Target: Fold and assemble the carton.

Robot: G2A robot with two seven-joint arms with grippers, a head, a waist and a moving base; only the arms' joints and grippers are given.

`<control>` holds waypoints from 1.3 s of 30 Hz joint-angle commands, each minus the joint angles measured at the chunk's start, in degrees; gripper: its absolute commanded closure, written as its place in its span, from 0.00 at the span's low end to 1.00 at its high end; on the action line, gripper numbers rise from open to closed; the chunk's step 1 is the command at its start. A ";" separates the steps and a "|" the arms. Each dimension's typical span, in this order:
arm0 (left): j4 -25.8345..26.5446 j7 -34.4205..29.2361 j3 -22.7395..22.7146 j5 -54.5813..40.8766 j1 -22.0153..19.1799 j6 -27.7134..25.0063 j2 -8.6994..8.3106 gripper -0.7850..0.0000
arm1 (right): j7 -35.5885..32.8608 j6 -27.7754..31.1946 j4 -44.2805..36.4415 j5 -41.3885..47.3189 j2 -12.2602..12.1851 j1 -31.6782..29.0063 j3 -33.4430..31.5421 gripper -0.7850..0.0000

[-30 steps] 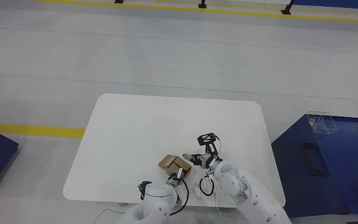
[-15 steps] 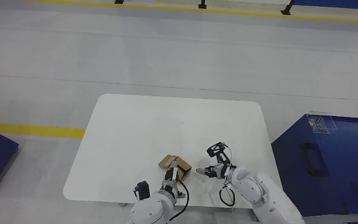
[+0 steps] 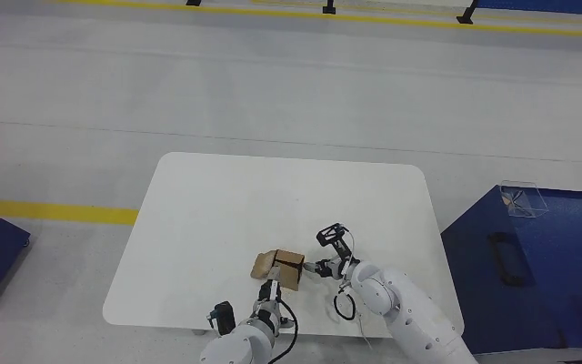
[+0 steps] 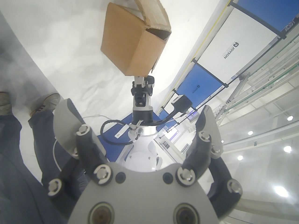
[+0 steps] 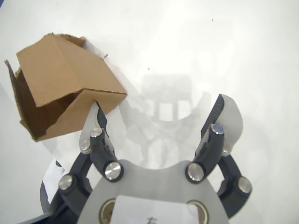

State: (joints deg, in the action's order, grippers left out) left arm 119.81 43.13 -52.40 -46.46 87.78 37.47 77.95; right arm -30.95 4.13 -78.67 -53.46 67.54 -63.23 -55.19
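A brown cardboard carton point(image 3: 280, 266), partly folded with one end open, stands tilted near the front edge of the white table point(image 3: 227, 200). My right gripper point(image 3: 318, 267) is at the carton's right side. In the right wrist view this gripper point(image 5: 158, 106) is open, and one finger point(image 5: 101, 115) touches the lower corner of the carton point(image 5: 63, 75). My left gripper point(image 3: 269, 290) sits just in front of the carton at the table's edge. In the left wrist view it point(image 4: 137, 120) is open and holds nothing.
A blue cabinet point(image 3: 509, 273) stands to the right of the table, with a clear plastic box point(image 3: 523, 197) on top. The table's back and left areas are bare.
My right gripper moved left, back to the carton's side. The carton has tipped up and shifted a little toward the left. My left arm moved up.
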 commanded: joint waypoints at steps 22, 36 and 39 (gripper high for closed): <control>-2.79 -14.38 -1.18 20.88 7.88 -28.03 -1.16 0.00 | 15.88 -2.60 -11.28 0.80 0.39 -5.23 -6.20 0.00; -5.62 -16.97 -1.03 21.43 8.03 -31.48 -1.06 0.00 | 18.85 -4.59 -13.06 -6.11 0.71 -6.03 -3.63 0.00; -10.15 -17.71 -1.61 20.10 7.84 -37.17 -0.71 0.00 | 20.31 -6.76 -13.17 -10.14 1.19 -6.13 -1.51 0.00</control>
State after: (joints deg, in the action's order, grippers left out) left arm 111.74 25.39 -53.71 -25.74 95.71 2.95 77.09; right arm -10.99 -1.84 -92.05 -62.13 68.56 -69.42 -57.49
